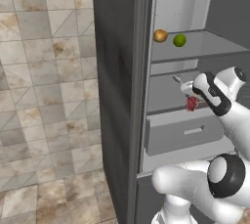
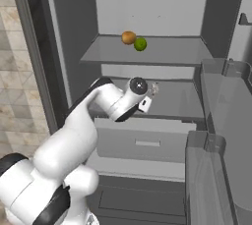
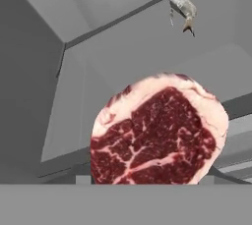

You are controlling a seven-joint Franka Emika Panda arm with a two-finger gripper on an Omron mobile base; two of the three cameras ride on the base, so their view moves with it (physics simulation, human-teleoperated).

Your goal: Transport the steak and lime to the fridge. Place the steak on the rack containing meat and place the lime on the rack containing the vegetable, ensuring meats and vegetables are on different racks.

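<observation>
The fridge stands open. My gripper is shut on the steak, a red marbled slab, and holds it just above the front edge of the middle rack. The meat, a small pale grey piece, lies farther back on that rack. On the upper rack the green lime rests beside the orange-brown vegetable; the right base view also has the lime and the vegetable. The steak partly hides my fingertips in the hand view.
A pale drawer sits just under the middle rack, below my hand. The open fridge door with its clear bins stands close on the right. The fridge's dark left wall bounds the other side. Tiled floor lies to the left.
</observation>
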